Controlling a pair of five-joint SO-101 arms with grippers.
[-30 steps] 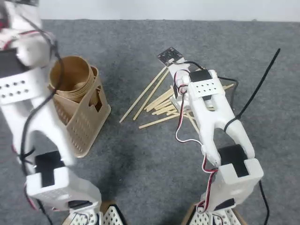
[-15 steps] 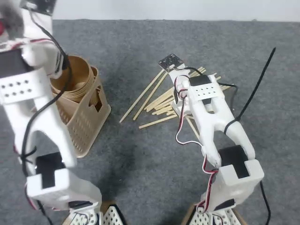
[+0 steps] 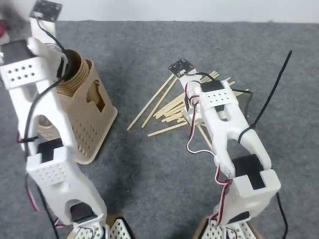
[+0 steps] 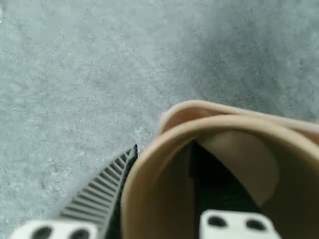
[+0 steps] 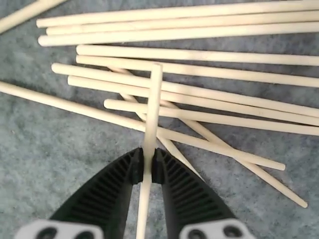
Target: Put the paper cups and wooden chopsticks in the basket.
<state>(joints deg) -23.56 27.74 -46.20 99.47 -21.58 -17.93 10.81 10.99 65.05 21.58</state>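
**Q:** What carries everything?
**A:** A grey, felt-like surface [image 3: 149, 174]. Both arms rise from its 6 o'clock edge in the high view.

**Q:** Where is the basket?
**A:** The beige slotted basket [image 3: 92, 129] stands toward 9 o'clock under the left arm. Nested paper cups [image 3: 82, 82] sit in its 12 o'clock end.

**Q:** How is the left hand set?
**A:** The left hand [image 4: 162, 149] straddles the rim of the nearest cup [image 4: 224, 129]. One ribbed finger lies outside the wall and the dark finger inside. The wall is not yet pinched between them.

**Q:** And the chopsticks?
**A:** The wooden chopsticks [image 3: 167, 107] lie in a loose, crossed pile on the surface at 3 o'clock from the basket, well apart from it. The right arm covers the pile's 3 o'clock part.

**Q:** What of the right hand?
**A:** The right hand [image 5: 147, 162] is drawn narrow, its tips clamped on a single chopstick [image 5: 153, 109]. That stick crosses over several others in the pile.
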